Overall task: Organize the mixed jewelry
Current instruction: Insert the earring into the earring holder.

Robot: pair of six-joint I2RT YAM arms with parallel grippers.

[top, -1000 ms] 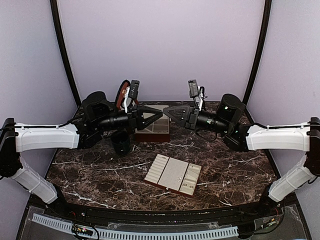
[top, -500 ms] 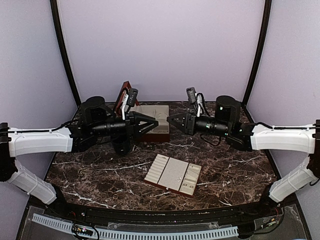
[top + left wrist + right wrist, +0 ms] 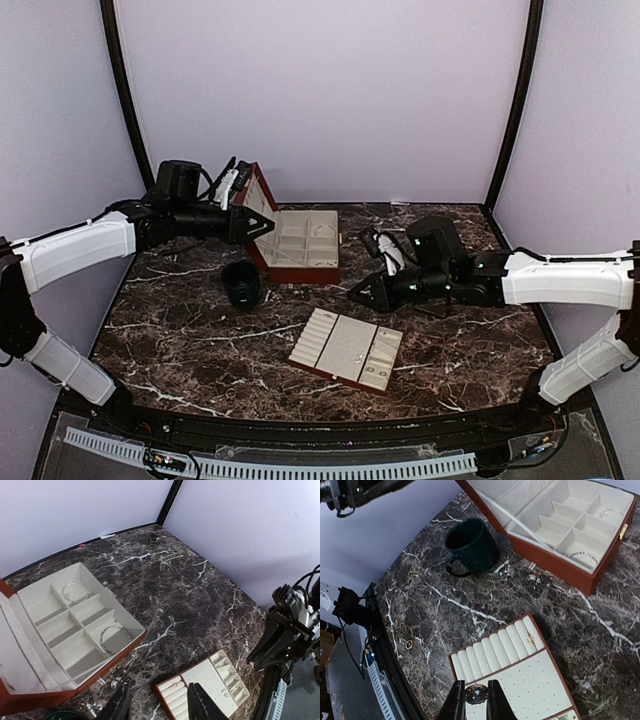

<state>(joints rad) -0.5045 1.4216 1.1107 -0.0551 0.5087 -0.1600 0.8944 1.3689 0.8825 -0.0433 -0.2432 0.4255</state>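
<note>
The right jaws are clamped on a small round stud [image 3: 476,695] above the tray [image 3: 535,680]. The left jaws stand apart near the box [image 3: 57,627], where a loop [image 3: 75,591] and a second loop [image 3: 114,637] lie in separate compartments. A ring [image 3: 409,644] lies on the counter [image 3: 190,595].

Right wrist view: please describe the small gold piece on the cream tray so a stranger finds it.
On the marble table, near the open red-brown box, lies a flat cream tray. Its side toward the green cup holds a row of padded rolls; the gold piece sits between the last rolls at the box end. Nothing else shows in that row.
</note>
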